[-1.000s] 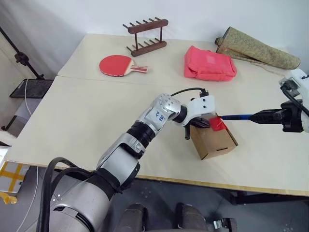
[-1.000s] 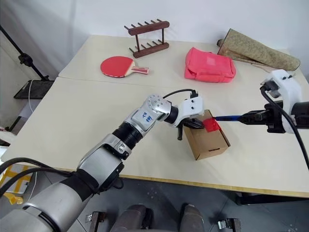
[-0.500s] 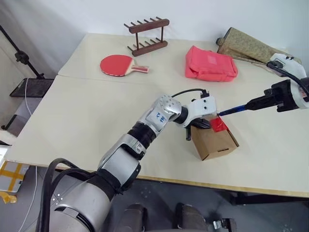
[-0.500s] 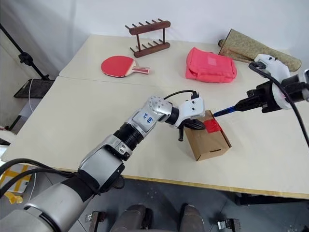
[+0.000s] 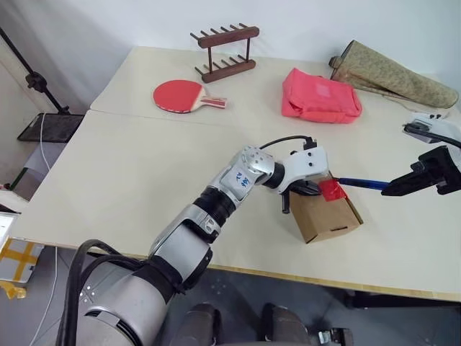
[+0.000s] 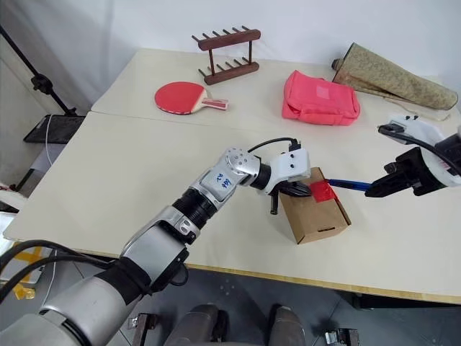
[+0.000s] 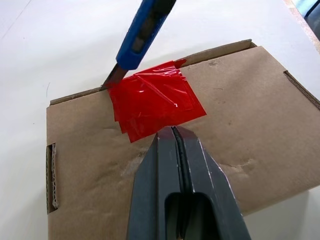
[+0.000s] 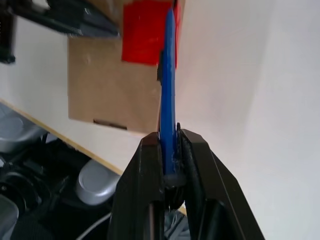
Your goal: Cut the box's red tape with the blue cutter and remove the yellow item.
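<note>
The brown cardboard box [image 5: 328, 216] lies near the table's front edge with its flap shut. The red tape [image 7: 155, 99] is stuck across the flap edge. My left gripper [image 7: 173, 131] is shut, and its tips press on the box top right beside the tape. My right gripper [image 5: 392, 190] is shut on the blue cutter [image 5: 360, 184], holding it by the rear end [image 8: 169, 137]. The cutter's blade tip touches the far edge of the tape at the flap seam. The yellow item is beside the table's front left corner.
At the back of the table lie a red paddle [image 5: 176, 96], a wooden rack [image 5: 225, 50], a pink pouch [image 5: 320, 96] and a rolled patterned mat [image 5: 392, 76]. The table's front edge [image 5: 288, 277] runs just below the box.
My right gripper swung up and back with the cutter, then came down again, so the tip is back at the tape's edge. My left gripper stayed on the box.
</note>
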`<state>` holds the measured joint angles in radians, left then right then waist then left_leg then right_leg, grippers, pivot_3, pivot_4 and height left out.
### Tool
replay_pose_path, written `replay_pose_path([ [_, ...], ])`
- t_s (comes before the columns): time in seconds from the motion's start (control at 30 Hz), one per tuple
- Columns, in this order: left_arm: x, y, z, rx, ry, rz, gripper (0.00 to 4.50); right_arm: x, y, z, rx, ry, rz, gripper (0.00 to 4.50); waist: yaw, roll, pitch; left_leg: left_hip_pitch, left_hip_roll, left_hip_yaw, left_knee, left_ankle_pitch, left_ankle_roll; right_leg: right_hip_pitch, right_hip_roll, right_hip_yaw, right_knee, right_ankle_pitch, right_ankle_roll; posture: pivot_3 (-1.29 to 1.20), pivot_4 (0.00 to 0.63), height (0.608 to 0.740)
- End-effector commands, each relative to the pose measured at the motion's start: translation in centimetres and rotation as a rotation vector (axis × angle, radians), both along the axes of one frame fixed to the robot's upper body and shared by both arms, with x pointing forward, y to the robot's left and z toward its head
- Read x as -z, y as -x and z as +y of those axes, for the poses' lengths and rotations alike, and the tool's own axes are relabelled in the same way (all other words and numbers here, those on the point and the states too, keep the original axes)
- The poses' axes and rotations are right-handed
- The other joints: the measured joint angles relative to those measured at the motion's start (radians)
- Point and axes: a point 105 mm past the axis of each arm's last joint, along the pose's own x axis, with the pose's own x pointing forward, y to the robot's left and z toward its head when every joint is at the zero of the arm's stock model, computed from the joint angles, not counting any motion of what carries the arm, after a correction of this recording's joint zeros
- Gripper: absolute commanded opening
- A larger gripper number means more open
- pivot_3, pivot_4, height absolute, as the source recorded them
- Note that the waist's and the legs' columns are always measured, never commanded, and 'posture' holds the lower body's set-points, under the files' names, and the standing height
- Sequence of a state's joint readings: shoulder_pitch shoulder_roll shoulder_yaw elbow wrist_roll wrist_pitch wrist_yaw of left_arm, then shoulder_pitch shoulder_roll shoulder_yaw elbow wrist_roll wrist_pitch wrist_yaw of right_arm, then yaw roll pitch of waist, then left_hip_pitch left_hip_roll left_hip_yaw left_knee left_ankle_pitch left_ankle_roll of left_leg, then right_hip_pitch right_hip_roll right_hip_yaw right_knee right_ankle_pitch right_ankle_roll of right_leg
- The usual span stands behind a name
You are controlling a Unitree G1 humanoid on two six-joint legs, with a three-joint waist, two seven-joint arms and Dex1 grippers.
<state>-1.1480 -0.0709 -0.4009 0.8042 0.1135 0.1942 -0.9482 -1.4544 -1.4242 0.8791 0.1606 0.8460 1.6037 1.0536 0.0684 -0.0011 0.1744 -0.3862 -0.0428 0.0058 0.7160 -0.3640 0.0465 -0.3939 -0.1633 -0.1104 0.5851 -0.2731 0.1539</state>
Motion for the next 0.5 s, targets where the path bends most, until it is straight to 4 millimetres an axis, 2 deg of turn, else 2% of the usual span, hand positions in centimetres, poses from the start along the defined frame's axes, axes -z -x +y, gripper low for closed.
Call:
replay_pose_path([
  [0.03, 7.5, 0.4, 2.8, -0.089, -0.217, 0.172, 0.0, -0.9, -1.1, 0.3, 0.021, -0.021, -0.024, 0.17, -0.003, 0.0, -0.002, 0.0, 0.0, 0.0, 0.0, 0.0, 0.0, 0.0, 0.0, 0.0, 0.0, 0.0, 0.0, 0.0, 0.15, 0.74],
  [0.13, 7.6, 0.5, 2.8, -0.088, -0.212, 0.175, 0.0, -0.7, -2.0, 0.6, 0.027, 0.0, -0.015, 0.17, -0.002, 0.0, -0.002, 0.0, 0.0, 0.0, 0.001, 0.0, 0.0, 0.0, 0.0, 0.0, 0.001, 0.0, 0.0, 0.0, 0.15, 0.74],
  [0.23, 7.6, 0.6, 2.7, -0.088, -0.209, 0.177, 0.0, -0.5, -2.1, 1.0, 0.012, -0.003, 0.016, 0.17, -0.002, 0.0, -0.003, 0.0, 0.0, 0.0, 0.001, 0.0, 0.0, 0.0, 0.0, 0.0, 0.002, 0.0, 0.0, 0.0, 0.15, 0.74],
  [0.5, 7.8, 0.7, 2.8, -0.099, -0.202, 0.189, 0.0, 0.8, 0.1, -0.2, -0.082, 0.036, 0.171, 0.17, 0.0, 0.0, -0.004, 0.0, -0.001, -0.003, 0.001, -0.001, -0.001, -0.001, 0.001, -0.002, 0.004, 0.0, 0.0, 0.0, 0.15, 0.74],
])
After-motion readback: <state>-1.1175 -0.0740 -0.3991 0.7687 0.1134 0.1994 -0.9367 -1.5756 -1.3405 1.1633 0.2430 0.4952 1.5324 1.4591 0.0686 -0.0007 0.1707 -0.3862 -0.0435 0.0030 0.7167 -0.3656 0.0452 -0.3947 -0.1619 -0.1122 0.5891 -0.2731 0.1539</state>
